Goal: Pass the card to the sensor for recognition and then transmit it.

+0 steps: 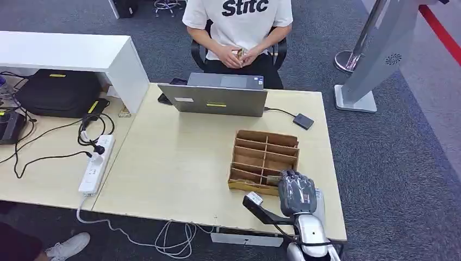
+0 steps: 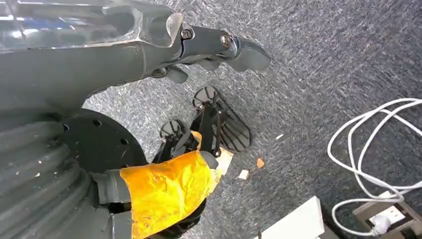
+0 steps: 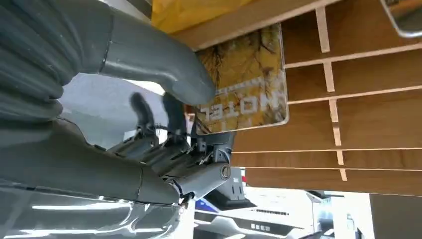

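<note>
Pale wood covers the counter (image 1: 179,168) across the middle of the head view. At lower right of the frame, the right hand (image 1: 297,191) sits over the near corner of a brown divided box (image 1: 265,160), fingers curled down into it; the card's edge shows to their left here. A grey laptop (image 1: 220,99) stands above centre, with a small black sensor (image 1: 303,120) to its right on a cable. At the top edge a seated person in a white shirt (image 1: 237,22) holds something small in both hands; what it is cannot be told. A white power strip (image 1: 97,164) lies at the left, and a black bag (image 1: 58,92) sits at upper left.

In the left wrist view, the left hand (image 2: 219,47) hangs over grey carpet (image 2: 328,64) in the upper half of the frame, fingers stretched out with nothing in them. White cable (image 2: 368,164) loops at the right edge.

In the right wrist view, the card (image 3: 244,84), yellow with the word HOTEL, lies at upper centre against the box's wooden slats (image 3: 348,124). The thick thumb (image 3: 164,64) presses on its left side and the dark fingers (image 3: 171,117) close beneath it, so the hand pinches the card.
</note>
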`<state>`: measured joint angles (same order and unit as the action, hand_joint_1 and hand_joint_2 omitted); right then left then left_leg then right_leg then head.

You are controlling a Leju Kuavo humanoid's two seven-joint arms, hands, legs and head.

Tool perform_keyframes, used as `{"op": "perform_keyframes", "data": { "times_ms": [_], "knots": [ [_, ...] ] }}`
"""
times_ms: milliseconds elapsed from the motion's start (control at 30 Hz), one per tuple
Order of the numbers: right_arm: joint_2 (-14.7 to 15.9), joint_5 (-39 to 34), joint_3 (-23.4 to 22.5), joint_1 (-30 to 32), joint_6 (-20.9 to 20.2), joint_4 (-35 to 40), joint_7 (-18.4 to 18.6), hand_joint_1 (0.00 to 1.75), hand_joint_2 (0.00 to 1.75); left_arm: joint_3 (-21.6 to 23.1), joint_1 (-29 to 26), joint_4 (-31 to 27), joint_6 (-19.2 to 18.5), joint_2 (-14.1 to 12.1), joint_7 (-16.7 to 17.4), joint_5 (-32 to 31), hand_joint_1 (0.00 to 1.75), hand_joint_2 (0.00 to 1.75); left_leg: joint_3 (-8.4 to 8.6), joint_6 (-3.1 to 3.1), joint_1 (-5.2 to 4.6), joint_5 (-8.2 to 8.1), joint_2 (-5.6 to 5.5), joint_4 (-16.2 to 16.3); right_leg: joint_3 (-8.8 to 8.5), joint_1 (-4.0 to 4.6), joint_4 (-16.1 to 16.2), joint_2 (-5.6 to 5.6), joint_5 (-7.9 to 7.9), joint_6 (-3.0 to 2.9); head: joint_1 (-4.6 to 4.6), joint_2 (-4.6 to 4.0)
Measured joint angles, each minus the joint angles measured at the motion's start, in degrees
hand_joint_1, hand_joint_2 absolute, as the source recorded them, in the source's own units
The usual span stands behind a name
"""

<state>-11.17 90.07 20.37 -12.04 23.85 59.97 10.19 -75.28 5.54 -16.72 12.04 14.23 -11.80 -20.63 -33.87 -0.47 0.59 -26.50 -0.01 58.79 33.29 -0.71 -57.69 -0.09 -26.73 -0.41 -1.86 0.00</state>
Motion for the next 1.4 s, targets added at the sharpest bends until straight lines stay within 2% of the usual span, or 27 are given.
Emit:
{"op": "perform_keyframes", "data": {
  "times_ms": [300, 433, 533, 833, 900, 1033, 1133, 1400],
  "knots": [
    [0.5, 0.0, 0.9, -0.3, 0.8, -0.2, 0.6, 1.75, 1.75, 0.0, 0.0, 0.0, -0.2, -0.1, 0.0, -0.2, 0.00, 1.75, -0.01, 0.00, 0.00, 0.00, -0.01, 0.0, 0.00, 0.00, 0.0, -0.01, 0.00, 0.00, 0.02, 0.00],
    [0.9, 0.0, 1.1, 0.1, 0.8, 1.2, 0.4, 1.71, 1.75, 0.0, 0.0, 0.0, -0.2, -0.2, 0.0, -0.2, 0.00, 1.75, 0.00, 0.00, 0.00, 0.00, 0.00, 0.0, 0.01, 0.00, 0.0, 0.00, 0.00, 0.00, 0.02, 0.00],
    [1.1, 0.0, 1.4, 0.4, 0.5, 3.2, 0.0, 1.75, 1.75, 0.0, 0.0, 0.0, -0.3, -0.3, 0.0, -0.5, 0.00, 1.75, 0.00, 0.00, 0.00, 0.00, 0.00, 0.0, 0.01, 0.00, 0.0, 0.00, 0.00, 0.00, 0.02, 0.00],
    [1.2, 0.0, 1.3, 1.6, -0.5, 10.1, -3.5, 1.71, 1.75, 0.1, 0.0, 0.1, -0.4, -0.4, 0.2, -0.9, 0.00, 1.75, 0.00, 0.00, 0.00, 0.00, 0.00, 0.0, 0.01, 0.00, 0.0, 0.00, 0.00, 0.00, 0.02, 0.00],
    [1.2, -0.4, 1.0, 1.8, -0.8, 11.7, -4.8, 1.75, 1.75, 0.2, 0.0, 0.3, -0.4, -0.4, 0.2, -1.0, 0.00, 1.75, -0.01, 0.00, 0.00, 0.00, 0.00, 0.0, 0.01, 0.00, 0.0, 0.00, 0.00, 0.00, 0.02, 0.00],
    [0.9, -5.6, 0.4, 2.2, -2.4, 14.5, -8.9, 1.75, 1.75, 0.3, 0.0, 0.3, -0.4, -0.4, 0.2, -1.0, 0.00, 1.75, -0.01, 0.00, 0.00, 0.00, 0.00, 0.0, 0.00, 0.00, 0.0, 0.00, 0.00, 0.00, 0.02, 0.00],
    [0.3, -9.7, 0.3, 2.1, -4.6, 16.0, -11.6, 1.75, 1.75, 0.3, 0.0, 0.5, 1.4, -0.4, 0.1, -1.0, 0.00, 1.75, -0.01, 0.00, 0.00, 0.00, 0.00, 0.0, 0.00, 0.00, 0.0, 0.00, 0.00, 0.00, 0.02, 0.00],
    [-1.6, -13.3, 0.3, -3.0, -9.4, 17.0, -11.8, 1.75, 1.75, 0.7, 0.0, 0.9, 1.5, -0.3, 0.0, -2.2, 0.00, 1.75, 0.00, -0.01, 0.00, 0.03, 0.02, 0.0, 0.00, 0.00, 0.0, 0.02, 0.02, -0.02, 0.02, 0.00]
  ]
}}
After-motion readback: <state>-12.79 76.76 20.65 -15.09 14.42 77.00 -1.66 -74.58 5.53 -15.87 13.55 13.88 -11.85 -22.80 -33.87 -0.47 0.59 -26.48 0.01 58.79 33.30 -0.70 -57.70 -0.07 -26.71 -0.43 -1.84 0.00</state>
